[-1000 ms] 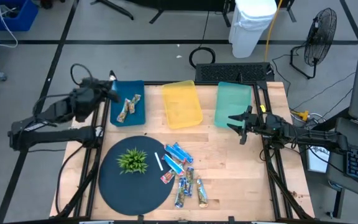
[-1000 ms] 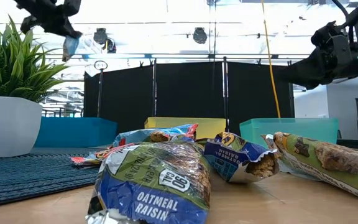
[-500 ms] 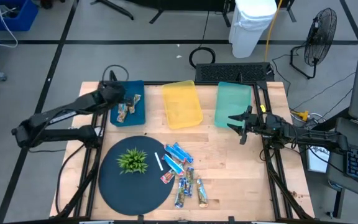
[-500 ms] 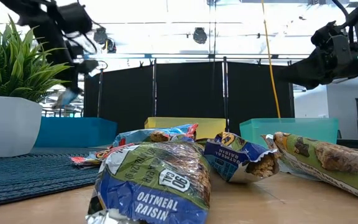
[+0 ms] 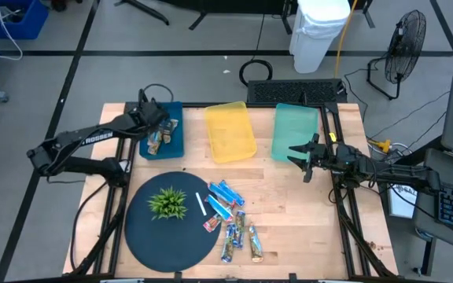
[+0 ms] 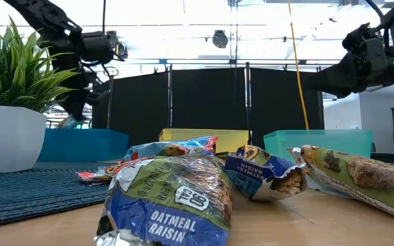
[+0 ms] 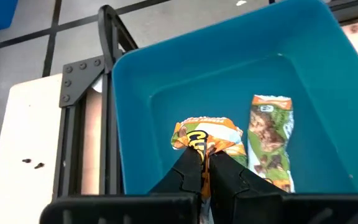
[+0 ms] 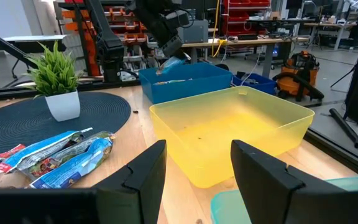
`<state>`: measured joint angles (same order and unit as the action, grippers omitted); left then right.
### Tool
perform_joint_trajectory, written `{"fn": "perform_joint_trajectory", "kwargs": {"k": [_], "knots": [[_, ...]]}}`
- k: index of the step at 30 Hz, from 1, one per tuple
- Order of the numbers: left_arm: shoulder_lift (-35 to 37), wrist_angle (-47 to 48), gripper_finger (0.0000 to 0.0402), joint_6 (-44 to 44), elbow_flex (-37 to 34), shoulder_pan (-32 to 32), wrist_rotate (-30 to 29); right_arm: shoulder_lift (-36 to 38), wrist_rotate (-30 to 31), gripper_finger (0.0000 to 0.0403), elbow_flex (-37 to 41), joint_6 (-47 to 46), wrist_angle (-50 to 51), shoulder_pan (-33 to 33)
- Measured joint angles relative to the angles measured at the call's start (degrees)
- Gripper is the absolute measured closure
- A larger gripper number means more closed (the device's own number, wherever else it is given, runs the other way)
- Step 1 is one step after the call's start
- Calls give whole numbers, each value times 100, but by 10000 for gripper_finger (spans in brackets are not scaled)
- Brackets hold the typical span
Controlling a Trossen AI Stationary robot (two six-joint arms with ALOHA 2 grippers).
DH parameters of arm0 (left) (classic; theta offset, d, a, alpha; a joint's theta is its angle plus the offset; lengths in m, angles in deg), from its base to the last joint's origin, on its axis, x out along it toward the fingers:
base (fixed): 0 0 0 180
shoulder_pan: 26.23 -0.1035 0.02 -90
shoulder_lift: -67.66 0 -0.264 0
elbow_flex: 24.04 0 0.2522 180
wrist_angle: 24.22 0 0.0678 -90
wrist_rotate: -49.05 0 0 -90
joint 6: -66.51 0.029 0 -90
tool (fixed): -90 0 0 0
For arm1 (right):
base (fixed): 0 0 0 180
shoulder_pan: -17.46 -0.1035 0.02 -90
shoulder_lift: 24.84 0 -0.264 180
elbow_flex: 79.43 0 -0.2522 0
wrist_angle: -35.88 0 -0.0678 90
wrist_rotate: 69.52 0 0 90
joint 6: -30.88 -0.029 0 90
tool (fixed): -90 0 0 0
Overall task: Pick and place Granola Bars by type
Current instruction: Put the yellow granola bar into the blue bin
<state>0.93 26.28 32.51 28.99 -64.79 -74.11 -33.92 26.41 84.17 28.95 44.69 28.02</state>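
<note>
My left gripper (image 5: 158, 126) is low over the blue tray (image 5: 175, 110) at the table's far left and is shut on a granola bar in an orange and green wrapper (image 7: 202, 138). A second bar, brownish-green (image 7: 268, 140), lies flat on the tray floor beside it. Several more bars, mostly light blue and white (image 5: 231, 216), lie in a loose pile on the wood near the table's near edge. My right gripper (image 5: 300, 158) is open and hovers by the near end of the teal tray (image 5: 296, 126), holding nothing. My left gripper pinches the orange and green bar at one end of its wrapper (image 7: 199, 153) between its two shut fingers (image 7: 188, 174). The fingers come slanting down from above, along the bar. The bar's crumpled free end (image 7: 204, 127) sticks out past the fingertips over the blue tray's floor; whether it touches the floor, I cannot tell.
A yellow tray (image 5: 230, 131) sits between the blue and teal trays. A dark round mat (image 5: 152, 236) at the near left carries a small green plant in a white pot (image 5: 168, 203). A thin white stick (image 5: 200, 204) lies at the mat's edge by the pile.
My left gripper has swung from the table's far left corner toward the right and gone down into the blue tray, carrying the bar with it and staying shut. The right arm has kept still.
</note>
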Motion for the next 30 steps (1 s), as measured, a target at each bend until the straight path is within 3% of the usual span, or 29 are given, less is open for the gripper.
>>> {"fn": "perform_joint_trajectory", "kwargs": {"k": [30], "knots": [[-4,-10,360,36,0,-74,-34,1,0,232,0,0,-4,0]]}}
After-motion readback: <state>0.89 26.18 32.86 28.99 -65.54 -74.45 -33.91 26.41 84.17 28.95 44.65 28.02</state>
